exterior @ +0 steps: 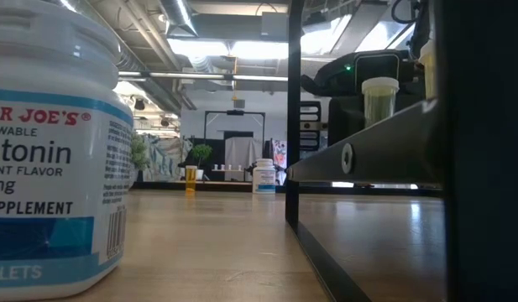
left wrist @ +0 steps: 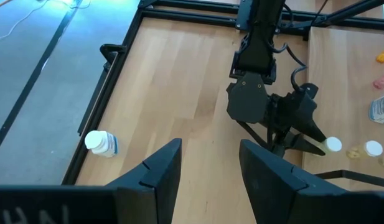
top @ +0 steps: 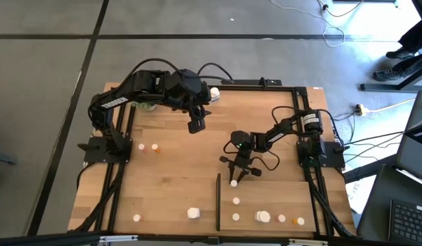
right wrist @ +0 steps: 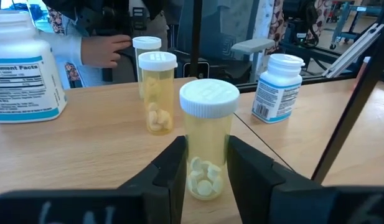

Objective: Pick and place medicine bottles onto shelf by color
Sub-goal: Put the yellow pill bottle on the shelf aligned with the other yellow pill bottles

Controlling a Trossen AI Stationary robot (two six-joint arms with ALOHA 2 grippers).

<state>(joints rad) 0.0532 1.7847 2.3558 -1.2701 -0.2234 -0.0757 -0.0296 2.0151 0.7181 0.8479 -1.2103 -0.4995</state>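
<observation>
1. Medicine bottles lie scattered over the table [top: 169, 184]: two tiny ones at left-centre of the high view, white [top: 141, 147] and orange [top: 155, 147], apart from each other.
2. Lower left: small white bottle [top: 137, 218]; right of it a chunkier white bottle [top: 193, 213].
3. Left gripper [top: 196, 124] hangs in the upper middle, fingers apart, nothing between them. A white bottle [top: 214, 93] lies near the top edge.
4. Shelf [top: 218, 201] shows as a raised wooden board, lower right.
5. Right gripper [right wrist: 204, 167] sits right of centre, fingers clamped on a clear yellowish bottle [right wrist: 208, 134] with white cap, pale tablets inside, standing upright on the shelf near its top left corner.
6. Lower right: row of small white-capped bottles [top: 236, 201], a chunky white one [top: 263, 216], an orange one [top: 299, 221].
</observation>
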